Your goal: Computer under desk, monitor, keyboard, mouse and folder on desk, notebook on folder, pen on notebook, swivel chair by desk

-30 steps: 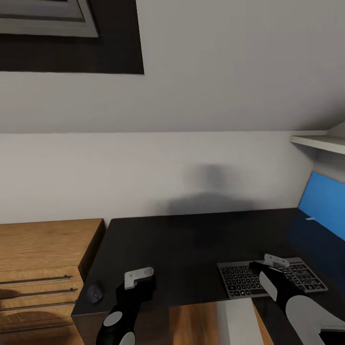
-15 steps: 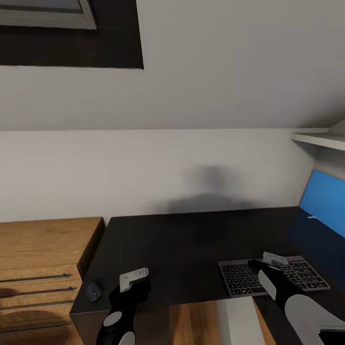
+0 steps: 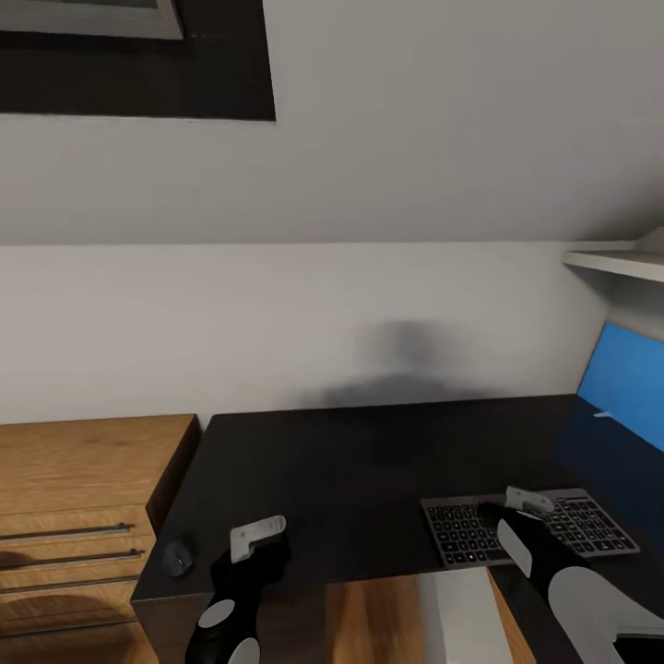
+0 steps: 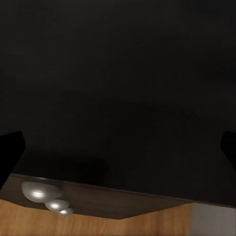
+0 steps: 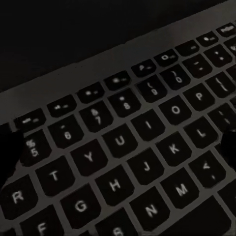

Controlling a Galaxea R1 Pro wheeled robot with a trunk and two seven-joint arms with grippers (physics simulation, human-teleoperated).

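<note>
Keyboard (image 3: pixel 528 529) beneath right claw (image 3: pixel 527 503)

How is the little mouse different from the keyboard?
The mouse is small and rounded; the keyboard is wide, flat and covered in keys. The mouse sits at the desk's left corner, the keyboard toward the right, under the right gripper. Both are dark and lie on the desk.

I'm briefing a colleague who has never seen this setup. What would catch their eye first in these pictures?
Probably the glossy black desk running across the lower head view, with the dark keyboard lying near its front edge on the right, partly under the right end effector. Next, the bright blue panel at the far right edge. Last, the small dark mouse sitting at the desk's near left corner, beside the left end effector.
</note>
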